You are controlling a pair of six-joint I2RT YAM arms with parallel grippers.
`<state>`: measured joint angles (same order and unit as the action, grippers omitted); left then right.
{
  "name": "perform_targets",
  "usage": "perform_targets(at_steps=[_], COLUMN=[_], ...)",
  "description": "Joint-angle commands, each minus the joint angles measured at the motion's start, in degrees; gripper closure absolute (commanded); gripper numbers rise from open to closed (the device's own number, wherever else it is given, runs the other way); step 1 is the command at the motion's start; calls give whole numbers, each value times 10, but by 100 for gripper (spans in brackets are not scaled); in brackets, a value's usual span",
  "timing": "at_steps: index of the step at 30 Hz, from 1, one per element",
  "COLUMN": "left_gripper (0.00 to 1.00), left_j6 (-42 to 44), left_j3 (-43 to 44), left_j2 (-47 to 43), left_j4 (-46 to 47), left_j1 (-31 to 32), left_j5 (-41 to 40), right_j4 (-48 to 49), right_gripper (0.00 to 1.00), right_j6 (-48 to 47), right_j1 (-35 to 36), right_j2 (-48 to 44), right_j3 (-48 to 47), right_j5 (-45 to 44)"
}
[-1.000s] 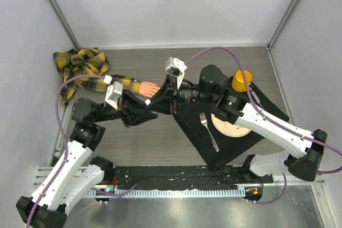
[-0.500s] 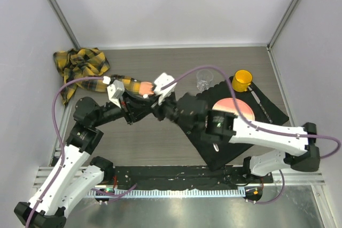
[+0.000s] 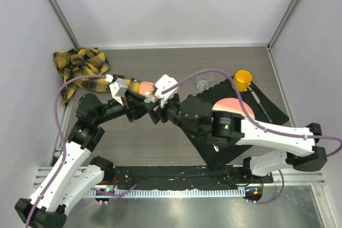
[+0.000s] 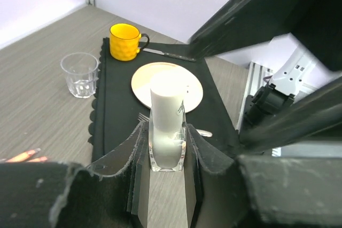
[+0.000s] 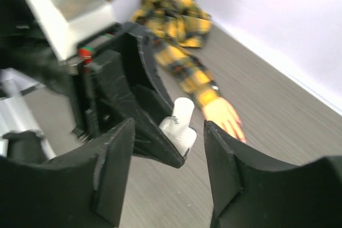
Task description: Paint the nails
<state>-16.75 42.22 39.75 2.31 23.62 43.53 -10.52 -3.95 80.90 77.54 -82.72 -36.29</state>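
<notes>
Now the left claw (image 4: 166, 137) is closed on a small clear bottle (image 4: 167, 111) and holds it upright by the lower part, so the white cap (image 4: 166, 92) stands free above the fingers. The right claw (image 5: 170, 148) faces it with its jaws wide apart and has nothing in them. From the right wrist, the cap sits just past its fingertips, on the line between them, but I cannot tell if the claw touches it.

The hand (image 5: 223, 115) lies flat on the table (image 3: 133, 142), on the far side of both claws and near to them. From above, the claws cover a part of it. It comes out of a plaid sleeve (image 5: 184, 73) which runs to the far left corner. The nails (image 5: 238, 132) are at the ends of its fingers, pointing to the right, and they are too small and blurred to say anything about their colour.

At the right side a black mat (image 4: 107, 121) carries a plate (image 4: 144, 81), a yellow mug (image 4: 125, 41) and a knife (image 4: 168, 53) beside the mug. A clear glass (image 4: 80, 74) stands on the table just beside the far left edge of the mat
</notes>
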Motion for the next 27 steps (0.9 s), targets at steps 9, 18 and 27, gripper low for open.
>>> perform_targets(at_steps=[9, 18, 27], left_gripper=[100, 100, 100], left_j6=[-128, -138, -132], left_j3=[-10, -10, -11], left_j2=[16, 20, 15], left_j4=[195, 204, 203], left_j1=[-1, 2, 3], left_j5=[176, 189, 180], right_j4=[-20, 59, 68], right_gripper=[39, 51, 88], right_j6=[126, 164, 169], right_j1=[-231, -248, -254], right_j2=[-85, -58, -36], right_j3=[22, 35, 33], right_j5=[593, 714, 718])
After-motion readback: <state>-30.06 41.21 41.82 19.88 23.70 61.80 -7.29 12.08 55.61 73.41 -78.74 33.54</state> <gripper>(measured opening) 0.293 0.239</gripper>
